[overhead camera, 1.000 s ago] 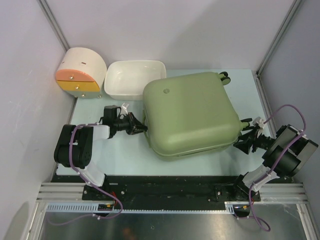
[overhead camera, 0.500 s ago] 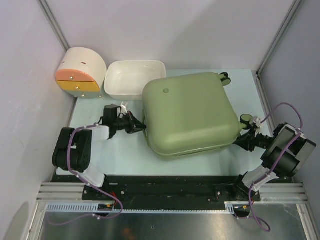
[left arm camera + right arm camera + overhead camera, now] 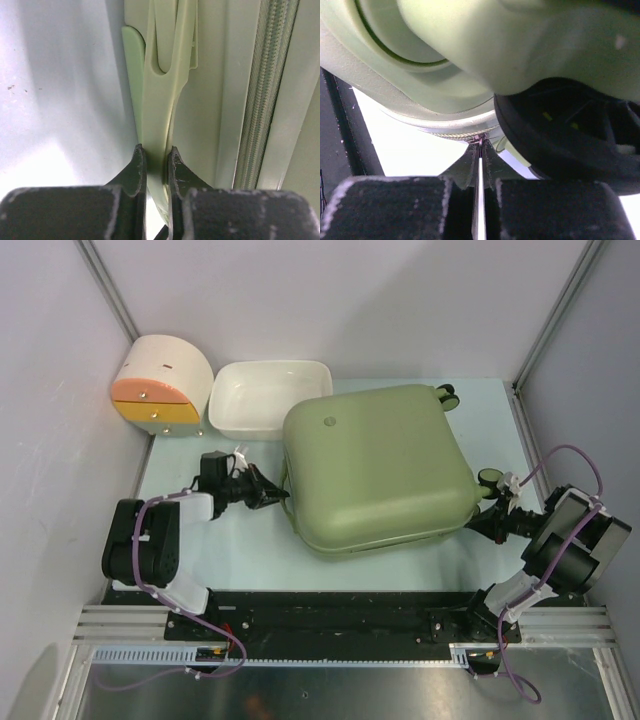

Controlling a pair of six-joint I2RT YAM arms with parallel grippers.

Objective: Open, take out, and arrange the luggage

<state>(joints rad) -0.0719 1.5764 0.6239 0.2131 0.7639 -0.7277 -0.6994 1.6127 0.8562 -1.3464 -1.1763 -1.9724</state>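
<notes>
Left hand (image 3: 154, 156) at olive-green hard-shell luggage (image 3: 375, 465) (rounded corners, closed)

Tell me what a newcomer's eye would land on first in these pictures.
The big olive-green luggage, lying closed, fills the middle of the overhead view. The left gripper is pinched on a flat green strip on its left side; the right gripper is shut at the seam beside a black wheel on its right. A cream drawer box with an orange front stands at the far left corner.
</notes>
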